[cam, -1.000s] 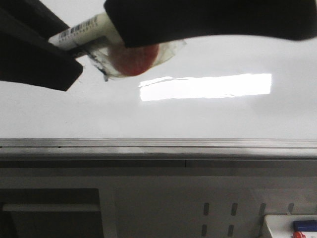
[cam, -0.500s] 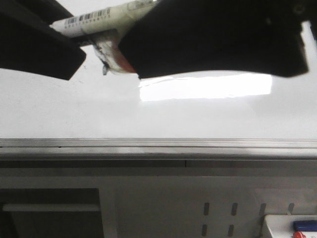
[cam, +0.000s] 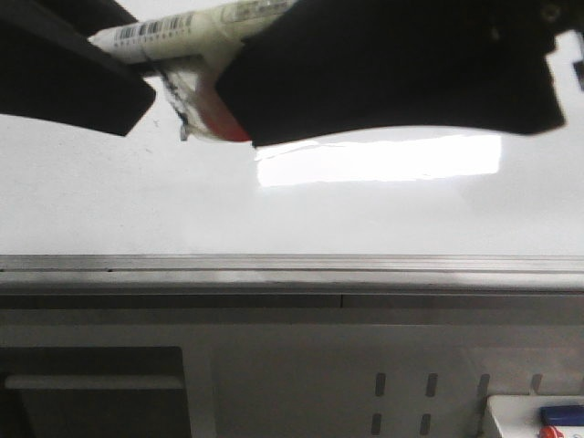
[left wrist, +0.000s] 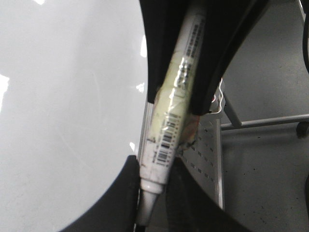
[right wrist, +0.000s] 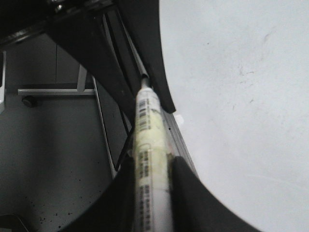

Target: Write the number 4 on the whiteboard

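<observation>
Above the board: we see both grippers meeting over the whiteboard (cam: 301, 214), one marker (cam: 173, 29) bridging them.
Left gripper (left wrist: 153, 205): its black fingers (left wrist: 113, 203) pinch the tip end of the marker, the grey nib poking out between them in the left wrist view.
Right gripper (right wrist: 150, 193): its jaws are pressed onto the marker's barrel, the pale body running up between the two fingers (right wrist: 190, 191) in the right wrist view.
Marker: white, barcoded, wrapped in clear tape, with a red patch (cam: 228, 119) under the tape (we cannot tell what the red part is); it lies nearly level in the front view, slightly raised toward the right gripper.
Whiteboard: glossy white, carrying a bright rectangular glare (cam: 379, 160) and a grey metal rail (cam: 292, 265) along its near edge; faint specks show on it in the right wrist view.
Number 4: we find no drawn strokes on the visible board, only small dark marks just beside the taped marker; whether the marker touches the board we cannot tell.
Lower right corner: a white tray (cam: 534, 420) holds a blue item and a red one.
</observation>
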